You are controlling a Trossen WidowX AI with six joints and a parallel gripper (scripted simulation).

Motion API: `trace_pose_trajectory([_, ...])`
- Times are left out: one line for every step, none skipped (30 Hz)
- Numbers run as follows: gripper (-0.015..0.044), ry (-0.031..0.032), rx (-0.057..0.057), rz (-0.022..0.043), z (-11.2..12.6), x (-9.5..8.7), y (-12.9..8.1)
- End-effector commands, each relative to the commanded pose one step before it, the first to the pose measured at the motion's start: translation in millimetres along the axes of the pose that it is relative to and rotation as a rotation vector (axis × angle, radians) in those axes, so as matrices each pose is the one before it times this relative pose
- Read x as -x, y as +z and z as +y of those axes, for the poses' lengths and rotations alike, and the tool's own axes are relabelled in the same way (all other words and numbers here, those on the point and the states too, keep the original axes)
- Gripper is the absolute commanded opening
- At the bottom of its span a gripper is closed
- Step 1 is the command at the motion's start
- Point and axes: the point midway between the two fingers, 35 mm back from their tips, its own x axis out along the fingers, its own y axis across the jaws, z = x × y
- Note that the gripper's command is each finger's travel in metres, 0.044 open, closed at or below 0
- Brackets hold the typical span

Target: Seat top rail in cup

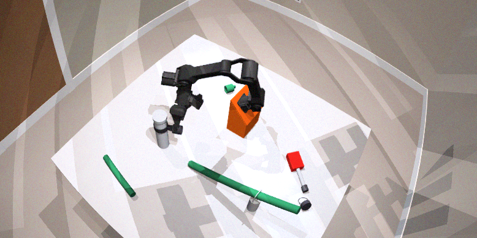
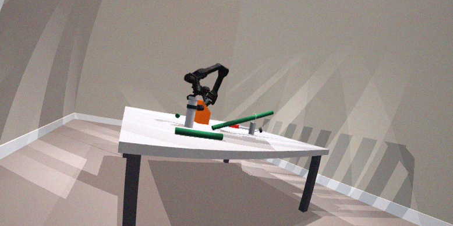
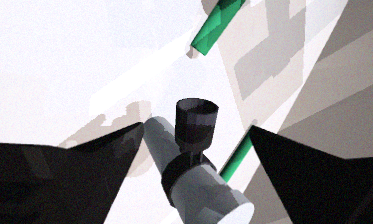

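Rail [image 1: 243,186] lies well away from the big post [image 1: 160,129], cut end short of the rail-end cup [image 3: 196,120], because your gripper [image 1: 178,127] hovers wide and empty over that cup, perhaps to aim it

Counter [image 1: 100,142] white, dark legs. Big post [image 1: 160,129] pale grey with a black brace band [image 1: 159,129] and dark grey rail-end cup [image 3: 197,120]. Top rail [image 1: 243,188] green; shorter rod [image 1: 119,175] left of the post also green. Orange block [image 1: 241,118] right of the post. Red-headed tool [image 1: 294,161], grey shaft. Arm [image 1: 213,69] black.
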Motion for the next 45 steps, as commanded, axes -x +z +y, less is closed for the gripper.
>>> trace_pose_trajectory([0.0440, 0.00110, -0.0098, -0.00712, 1.41, -8.10, 2.26])
trace_pose_trajectory([0.0440, 0.00011, -0.0001, 0.00031, -0.02, -1.67, -0.13])
trace_pose_trajectory([0.0440, 0.00009, -0.0001, 0.00028, -0.03, -1.67, -0.12])
trace_pose_trajectory([0.0440, 0.00007, 0.0000, 0.00025, -0.03, -1.66, -0.11])
trace_pose_trajectory([0.0440, 0.00005, 0.0000, 0.00022, -0.03, -1.66, -0.09])
trace_pose_trajectory([0.0440, 0.00003, 0.0000, 0.00019, -0.03, -1.66, -0.08])
trace_pose_trajectory([0.0440, 0.00001, 0.0000, 0.00016, -0.03, -1.65, -0.06])
trace_pose_trajectory([0.0440, -0.00001, 0.0000, 0.00013, -0.03, -1.65, -0.05])
trace_pose_trajectory([0.0440, -0.00003, 0.0000, 0.00009, -0.03, -1.65, -0.04])
trace_pose_trajectory([0.0440, -0.00005, 0.0000, 0.00006, -0.03, -1.64, -0.02])
trace_pose_trajectory([0.0440, -0.00007, 0.0000, 0.00003, -0.03, -1.70, -0.01])
trace_pose_trajectory([0.0440, -0.00009, 0.0000, -0.00001, -0.03, -1.70, 0.00])
trace_pose_trajectory([0.0440, -0.00011, 0.0000, -0.00004, -0.03, -1.70, 0.02])
trace_pose_trajectory([0.0440, -0.00013, 0.0000, -0.00008, -0.03, -1.69, 0.03])
trace_pose_trajectory([0.0440, -0.00014, 0.0000, -0.00011, -0.03, -1.69, 0.05])
trace_pose_trajectory([0.0440, -0.00016, 0.0000, -0.00015, -0.03, -1.68, 0.06])
trace_pose_trajectory([0.0440, -0.00018, 0.0000, -0.00018, -0.03, -1.68, 0.08])
trace_pose_trajectory([0.0440, -0.00020, 0.0000, -0.00022, -0.03, -1.68, 0.09])
trace_pose_trajectory([0.0440, -0.00021, 0.0000, -0.00026, -0.03, -1.67, 0.10])
trace_pose_trajectory([0.0440, -0.00023, 0.0001, -0.00029, -0.03, -1.67, 0.12])
trace_pose_trajectory([0.0440, -0.00024, 0.0001, -0.00033, -0.03, -1.66, 0.13])
trace_pose_trajectory([0.0440, -0.00026, 0.0001, -0.00037, -0.03, -1.66, 0.15])
trace_pose_trajectory([0.0440, -0.00027, 0.0001, -0.00041, -0.03, -1.65, 0.16])
trace_pose_trajectory([0.0440, -0.00029, 0.0001, -0.00044, -0.02, -1.65, 0.17])
trace_pose_trajectory([0.0440, -0.00030, 0.0001, -0.00048, -0.02, -1.64, 0.19])
trace_pose_trajectory([0.0440, -0.00032, 0.0001, -0.00052, -0.02, -1.64, 0.20])
trace_pose_trajectory([0.0440, -0.00033, 0.0001, -0.00056, -0.02, -1.63, 0.22])
trace_pose_trajectory([0.0440, -0.00034, 0.0001, -0.00059, -0.02, -1.63, 0.23])
trace_pose_trajectory([0.0440, -0.00035, 0.0001, -0.00063, -0.02, -1.63, 0.24])
trace_pose_trajectory([0.0440, -0.00037, 0.0001, -0.00067, -0.02, -1.62, 0.26])
trace_pose_trajectory([0.0440, -0.00038, 0.0001, -0.00071, -0.02, -1.62, 0.27])
trace_pose_trajectory([0.0440, -0.00039, 0.0001, -0.00075, -0.01, -1.61, 0.29])
trace_pose_trajectory([0.0440, -0.00040, 0.0001, -0.00079, -0.01, -1.61, 0.30])
trace_pose_trajectory([0.0440, -0.00033, 0.0001, -0.00066, -0.01, -1.29, 0.25])
trace_pose_trajectory([0.0440, -0.00020, 0.0001, -0.00041, 0.00, -0.78, 0.16])
trace_pose_trajectory([0.0440, -0.00007, 0.0000, -0.00014, 0.00, -0.26, 0.05])
trace_pose_trajectory([0.0414, 0.00000, 0.0000, 0.00000, 0.00, 0.00, 0.00])
trace_pose_trajectory([0.0387, 0.00000, 0.0000, 0.00000, 0.00, 0.00, 0.00])
trace_pose_trajectory([0.0361, 0.00000, 0.0000, 0.00000, 0.00, 0.00, 0.00])
trace_pose_trajectory([0.0335, 0.00000, 0.0000, 0.00000, 0.00, 0.00, 0.00])
trace_pose_trajectory([0.0309, 0.00000, 0.0000, 0.00000, 0.00, 0.00, 0.00])
trace_pose_trajectory([0.0282, 0.00000, 0.0000, 0.00000, 0.00, 0.00, 0.00])
trace_pose_trajectory([0.0256, 0.00000, 0.0000, 0.00000, 0.00, 0.00, 0.00])
trace_pose_trajectory([0.0230, 0.00000, 0.0000, 0.00000, 0.00, 0.00, 0.00])
trace_pose_trajectory([0.0204, 0.00000, 0.0000, 0.00000, 0.00, 0.00, 0.00])
